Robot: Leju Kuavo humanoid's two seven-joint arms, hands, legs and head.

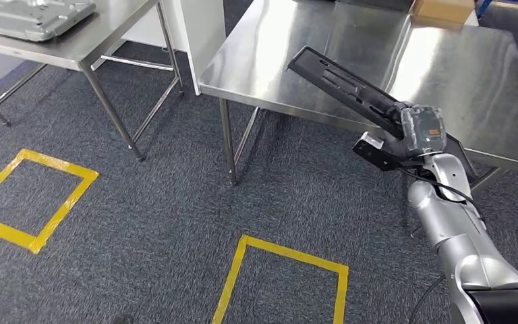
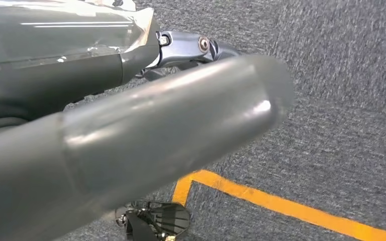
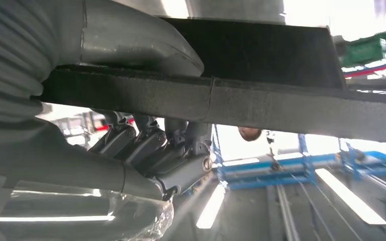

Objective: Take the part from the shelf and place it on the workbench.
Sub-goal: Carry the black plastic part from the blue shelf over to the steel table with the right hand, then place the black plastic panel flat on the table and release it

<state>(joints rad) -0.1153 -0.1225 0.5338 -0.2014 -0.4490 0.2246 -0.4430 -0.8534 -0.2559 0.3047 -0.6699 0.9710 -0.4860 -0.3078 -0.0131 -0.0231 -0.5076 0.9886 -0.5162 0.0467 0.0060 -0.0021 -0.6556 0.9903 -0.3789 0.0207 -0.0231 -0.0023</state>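
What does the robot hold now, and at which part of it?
The right hand grips a long black part near its middle, thumb on one face, fingers on the other. The left hand holds nothing visible.

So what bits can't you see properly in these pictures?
- Black part: in the head view its held middle is hidden behind the right hand.
- Whether the part touches the workbench: cannot tell from the head view.
- Left hand: a blurred grey thumb covers much of the left wrist view, so its fingers are mostly hidden.
- Tray on the far table: cut off by the head view's top edge.
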